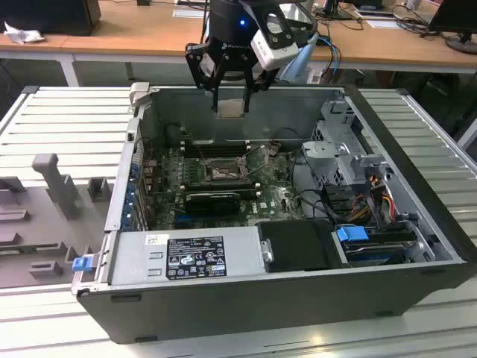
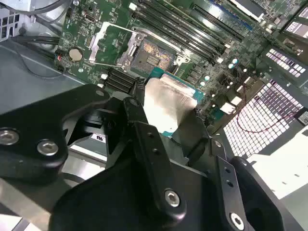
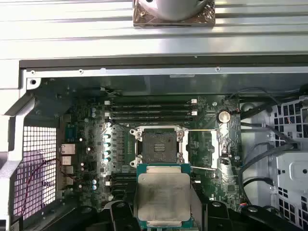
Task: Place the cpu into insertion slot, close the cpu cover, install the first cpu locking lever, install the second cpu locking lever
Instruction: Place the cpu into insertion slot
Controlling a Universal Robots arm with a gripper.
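Well above the insertion slot (image 3: 159,146), the tool (image 1: 232,104) pinches the cpu (image 3: 163,197) between its fingers by two opposite edges. That slot sits uncovered, pin field bare, on the green motherboard (image 1: 277,195) inside the open computer case (image 1: 246,302).

Item: black computer case (image 1: 261,302), side panel off, lying open on a grey slatted table (image 1: 67,119).
- Green motherboard (image 1: 279,195) on the case floor, with long black memory slots (image 3: 151,109) in parallel rows and a round coin battery (image 3: 223,116) near one edge.
- Silver power supply (image 1: 186,253) with a dark label, along the near wall.
- Grey metal drive cage (image 1: 339,149) at the exterior view's right, with orange and yellow cables (image 1: 376,190) beside it.
- Blue latch (image 1: 80,262) at the near corner on the exterior view's left.
- Perforated grille (image 3: 36,159) in an end wall.
- Grey fixtures (image 1: 56,183) on the table at the exterior view's left.
- Wooden desk (image 1: 134,26) behind.
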